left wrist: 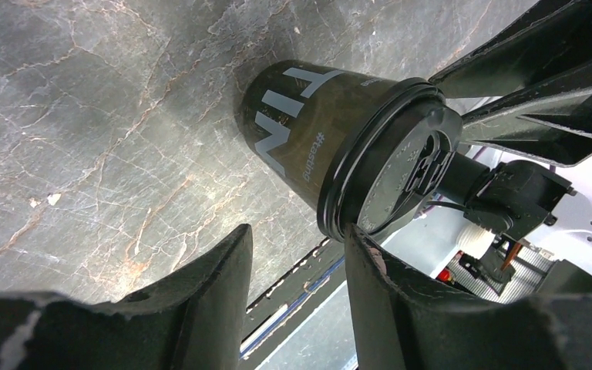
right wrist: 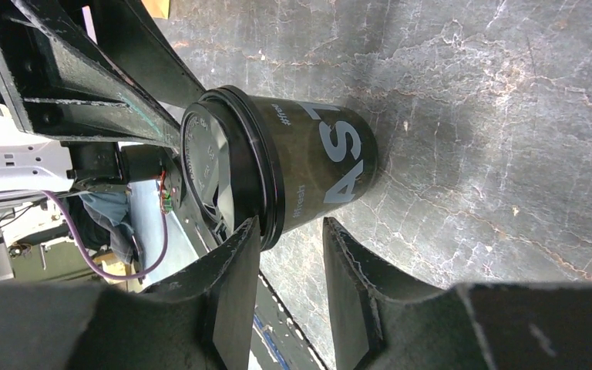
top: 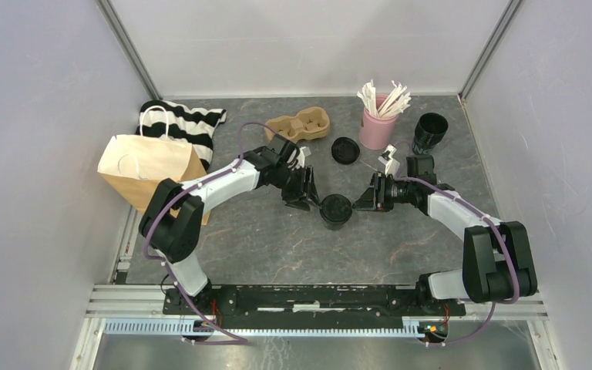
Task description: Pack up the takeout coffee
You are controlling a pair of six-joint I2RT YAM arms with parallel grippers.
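One takeout coffee cup (top: 336, 210), black with pale lettering and a black lid on, stands upright mid-table. My left gripper (top: 302, 196) sits just left of it and my right gripper (top: 366, 202) just right of it. Seen from the left wrist, the cup (left wrist: 301, 135) is beyond the open left gripper (left wrist: 299, 235), with one fingertip (left wrist: 358, 243) at the lid's rim. From the right wrist, the cup (right wrist: 308, 162) is beyond the open right gripper (right wrist: 293, 225), a fingertip (right wrist: 250, 231) by the lid rim. A second black cup (top: 430, 131) stands lidless at the back right, its lid (top: 344, 149) lying loose.
A brown pulp carrier tray (top: 299, 126) lies at the back centre. A pink cup of white sticks (top: 378, 123) stands beside the loose lid. A tan paper bag (top: 150, 166) and a black-and-white striped cloth (top: 185, 123) are at the left. Walls enclose the table.
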